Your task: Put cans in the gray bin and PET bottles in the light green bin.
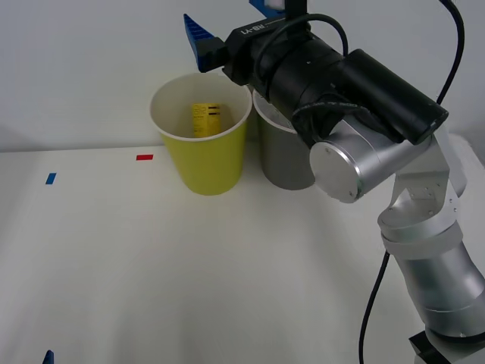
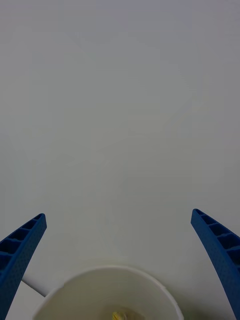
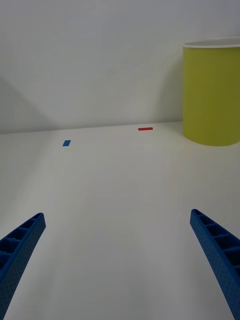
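The PET bottle (image 1: 206, 119) lies inside the light green bin (image 1: 203, 155), which touches the gray bin (image 1: 282, 159). The right gripper (image 1: 231, 19) hovers just above the light green bin, jaws wide and empty. The left gripper (image 3: 120, 265) sits low over the table (image 1: 189, 273), well apart from that bin, jaws also spread wide.

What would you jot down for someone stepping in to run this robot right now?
Right gripper: open, empty, raised above the light green bin.
Left gripper: open, empty, low over the table, well short of the bins.
Done: the yellow-labelled PET bottle lies inside the light green bin.
The gray bin stands right beside it; its inside is hidden by the right arm.
Left: no cans or further bottles in sight on the table; check before stopping.
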Available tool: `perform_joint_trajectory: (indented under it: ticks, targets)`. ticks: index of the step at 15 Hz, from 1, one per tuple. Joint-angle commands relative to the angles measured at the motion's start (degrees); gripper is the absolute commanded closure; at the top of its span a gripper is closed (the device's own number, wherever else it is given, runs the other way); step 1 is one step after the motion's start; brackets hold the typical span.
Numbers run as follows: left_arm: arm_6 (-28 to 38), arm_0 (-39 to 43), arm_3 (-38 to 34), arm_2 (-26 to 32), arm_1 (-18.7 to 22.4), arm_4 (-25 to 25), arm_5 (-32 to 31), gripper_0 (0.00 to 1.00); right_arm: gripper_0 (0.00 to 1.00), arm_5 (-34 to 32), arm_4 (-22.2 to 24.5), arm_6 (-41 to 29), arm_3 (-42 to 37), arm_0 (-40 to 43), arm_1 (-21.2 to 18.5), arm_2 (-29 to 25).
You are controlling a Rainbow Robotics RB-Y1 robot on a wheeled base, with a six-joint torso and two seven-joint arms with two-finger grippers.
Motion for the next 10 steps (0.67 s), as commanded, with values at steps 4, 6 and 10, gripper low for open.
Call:
perform_joint_trajectory:
  ticks: [4,6,10]
  targets:
    - [0.00,0.00,0.00,0.00,0.00,0.00,0.00,0.00,0.01,6.48,-1.40,-9.87,-19.82,12.80,-11.22,-4.71]
    - [0.00,0.00,0.00,0.00,0.00,0.00,0.00,0.00,0.01,6.39,-1.31,-11.80,-25.45,19.74,-13.95,-8.23]
    - [0.00,0.00,0.00,0.00,0.00,0.00,0.00,0.00,0.01,5.42,-1.75,-11.89,-32.21,32.66,-14.65,-14.73]
